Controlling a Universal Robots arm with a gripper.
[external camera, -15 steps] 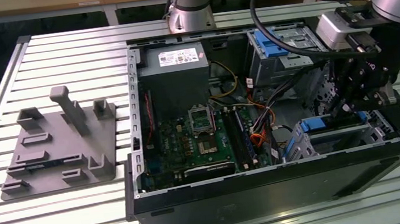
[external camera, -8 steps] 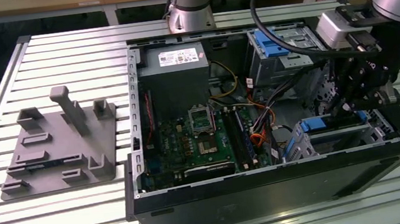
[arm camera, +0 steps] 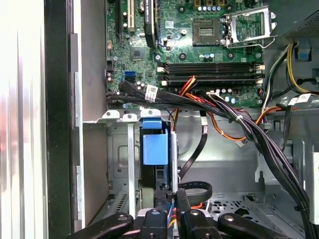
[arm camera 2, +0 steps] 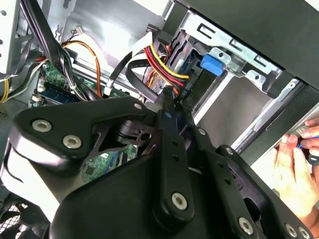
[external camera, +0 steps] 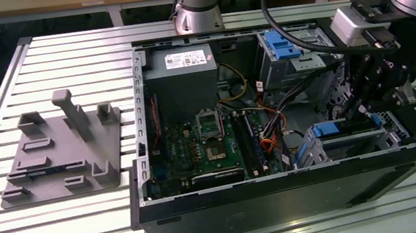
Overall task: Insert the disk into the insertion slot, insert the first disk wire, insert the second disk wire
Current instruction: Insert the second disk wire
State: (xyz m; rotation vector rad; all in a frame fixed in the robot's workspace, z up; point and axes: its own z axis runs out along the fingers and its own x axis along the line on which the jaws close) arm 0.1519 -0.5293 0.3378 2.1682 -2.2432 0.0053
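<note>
while my claw [external camera: 346,113] hangs at the exterior view's lower right, it's pinched narrow on the disk wire [arm camera 2: 158,63]. the disk [external camera: 341,128] sits in the insertion slot [external camera: 393,137].

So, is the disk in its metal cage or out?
In, it seems: the disk, blue-framed, sits inside the metal cage in the first wrist view.

The exterior view looks down from high on the bench [external camera: 52,58] and open case [external camera: 295,192]. Both wrist views sit close inside the case, sharing the disk [arm camera 2: 212,63] [arm camera: 155,144].
</note>
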